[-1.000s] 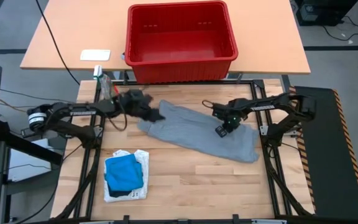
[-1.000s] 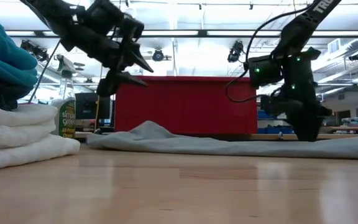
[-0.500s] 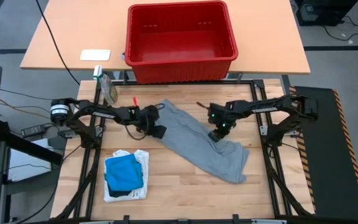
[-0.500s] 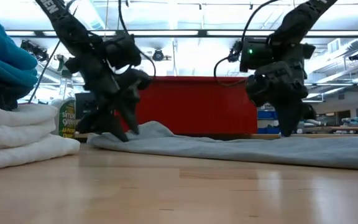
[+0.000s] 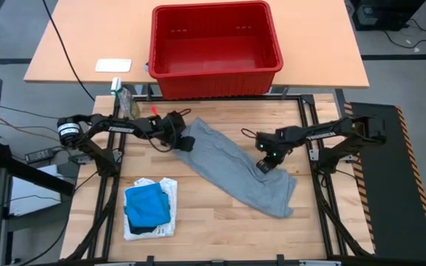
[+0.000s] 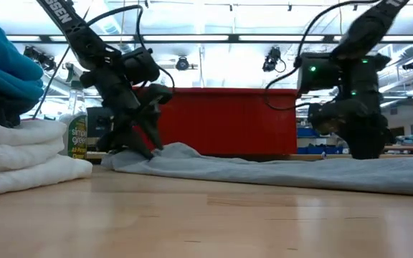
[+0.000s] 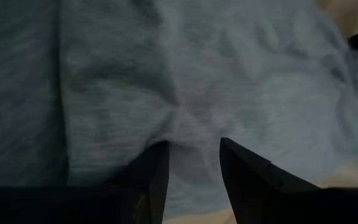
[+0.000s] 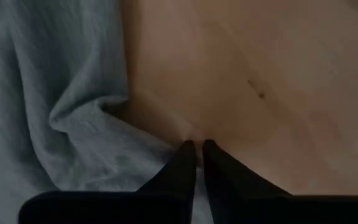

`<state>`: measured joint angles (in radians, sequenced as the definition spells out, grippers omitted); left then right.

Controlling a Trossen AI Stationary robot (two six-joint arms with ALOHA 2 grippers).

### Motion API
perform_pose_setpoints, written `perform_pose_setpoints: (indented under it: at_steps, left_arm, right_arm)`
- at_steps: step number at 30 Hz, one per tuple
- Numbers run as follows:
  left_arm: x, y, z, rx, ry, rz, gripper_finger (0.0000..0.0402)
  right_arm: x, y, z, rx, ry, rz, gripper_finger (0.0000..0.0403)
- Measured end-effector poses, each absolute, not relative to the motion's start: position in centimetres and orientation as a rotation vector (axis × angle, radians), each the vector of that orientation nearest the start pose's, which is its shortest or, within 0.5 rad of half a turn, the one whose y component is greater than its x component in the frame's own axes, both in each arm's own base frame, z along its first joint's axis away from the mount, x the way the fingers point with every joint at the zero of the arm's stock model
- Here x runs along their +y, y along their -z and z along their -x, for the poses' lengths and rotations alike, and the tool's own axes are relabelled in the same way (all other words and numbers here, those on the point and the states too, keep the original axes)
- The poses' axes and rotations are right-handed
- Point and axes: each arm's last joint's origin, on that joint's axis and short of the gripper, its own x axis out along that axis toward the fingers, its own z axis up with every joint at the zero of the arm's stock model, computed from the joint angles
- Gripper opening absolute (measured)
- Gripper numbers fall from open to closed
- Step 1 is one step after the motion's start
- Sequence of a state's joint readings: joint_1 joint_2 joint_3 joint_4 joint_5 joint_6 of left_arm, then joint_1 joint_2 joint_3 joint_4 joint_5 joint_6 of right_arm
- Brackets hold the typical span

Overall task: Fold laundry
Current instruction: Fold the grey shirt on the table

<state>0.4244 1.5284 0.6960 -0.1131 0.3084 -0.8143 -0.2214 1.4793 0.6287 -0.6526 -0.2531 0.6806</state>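
2 grippers work 1 grey garment [image 5: 235, 166] lying diagonally across the centre of the high view, spread flat for folding. At its upper-left end sits the left gripper [image 5: 186, 142]; at its right edge the right gripper [image 5: 263, 165]; folded laundry [image 5: 149, 208] is stacked at lower left. In the low view both grippers meet the cloth. Left wrist view: fingers [image 7: 151, 180] narrowly parted over a cloth ridge; whether they pinch it I cannot tell. Right wrist view: fingers [image 8: 185, 162] nearly closed, not yet pinching the cloth edge.

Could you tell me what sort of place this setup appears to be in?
Probably a robotics lab: ceiling light strips over an open hall, a framed wooden table with mounted arms, and loose cables across the floor.
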Motion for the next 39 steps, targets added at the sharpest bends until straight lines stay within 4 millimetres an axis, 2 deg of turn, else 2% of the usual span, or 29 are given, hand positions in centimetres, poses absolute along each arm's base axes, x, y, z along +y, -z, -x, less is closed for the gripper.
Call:
perform_pose_setpoints:
  at_steps: [5,13,17,21,26,28,35,39]
  left_arm:
    - [10.4,-15.2,-25.7,0.764,-0.443,1.119,0.0143]
    - [10.2,-17.2,-25.4,0.702,-0.394,1.089,0.0144]
    - [9.9,-18.5,-25.0,0.668,-0.344,1.052,0.0144]
    - [9.6,-20.1,-24.4,0.62,-0.308,1.015,0.0144]
    - [9.3,-21.8,-23.6,0.558,-0.282,0.995,0.0144]
    - [9.0,-22.1,-23.3,0.567,-0.285,1.011,0.0144]
    - [6.0,-20.7,-22.4,0.822,-0.321,1.045,0.0144]
    - [4.6,-20.6,-22.7,0.845,-0.325,1.051,0.0144]
  right_arm:
    - [-1.5,-12.3,-20.5,1.432,0.526,-0.908,0.0042]
    - [1.9,-14.0,-21.3,1.4,0.457,-1.034,0.0035]
    - [3.5,-14.3,-22.0,1.381,0.323,-1.037,0.0029]
    - [4.8,-14.9,-23.2,1.271,0.166,-1.029,0.0013]
    - [5.1,-15.9,-24.8,1.101,0.042,-1.037,0.0006]
    - [5.0,-16.2,-25.1,1.054,0.044,-1.038,0.0007]
    - [3.0,-15.6,-24.8,1.037,0.23,-0.998,0.0007]
    - [2.5,-14.8,-23.9,1.135,0.297,-0.929,0.0007]
